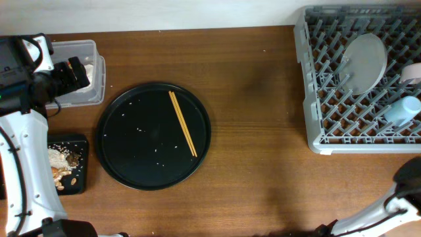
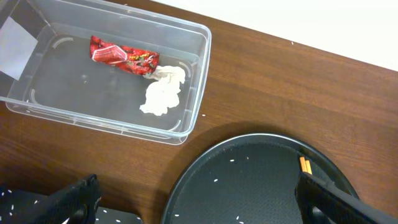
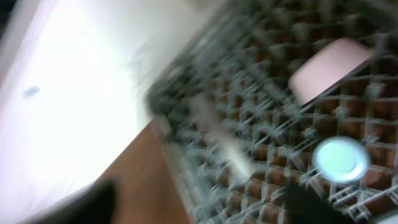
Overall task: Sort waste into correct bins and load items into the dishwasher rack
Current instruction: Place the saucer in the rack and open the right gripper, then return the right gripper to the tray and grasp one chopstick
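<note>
Two fingers (image 2: 78, 198) of left hand (image 2: 196, 186) spread wide.

Open tabletop (image 1: 256, 118) between tray (image 1: 131, 155) and rack (image 1: 302, 85)

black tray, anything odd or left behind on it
Yes. The chopsticks lie slantwise on the tray, not in the rack where the plate and cup already sit. Loose rice grains are also scattered across the tray.
</note>
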